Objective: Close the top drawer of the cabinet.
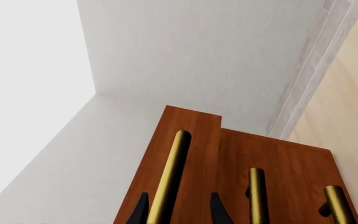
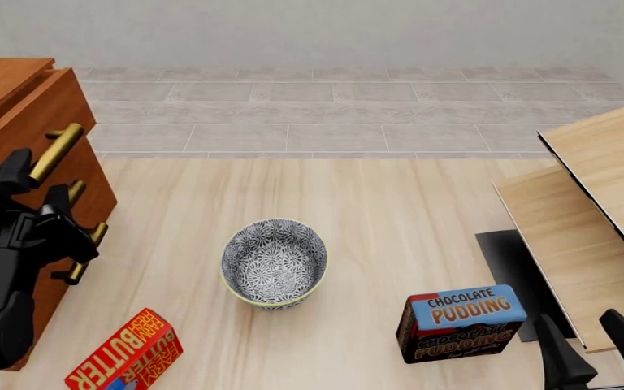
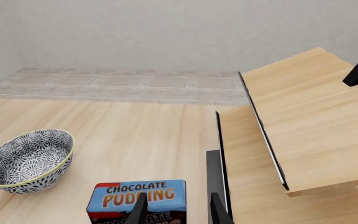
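The cabinet (image 2: 9,122) stands at the table's left edge. Its top drawer (image 1: 191,140) has its front panel standing a little proud of the lower drawer fronts (image 1: 285,168). The top drawer's brass handle (image 1: 171,172) lies between the fingers of my left gripper (image 1: 179,212), which is open and straddles the bar without clamping it. In the front view the left gripper (image 2: 19,172) sits at the handle (image 2: 58,152). My right gripper (image 2: 600,349) is open and empty at the front right, to the right of a chocolate pudding box (image 2: 464,321).
A patterned bowl (image 2: 275,262) sits mid-table. A red butter box (image 2: 127,353) lies at the front left. Pale wood boards (image 2: 588,219) slope at the right over a dark mat (image 2: 507,260). Two lower brass handles (image 1: 257,193) show below the top one.
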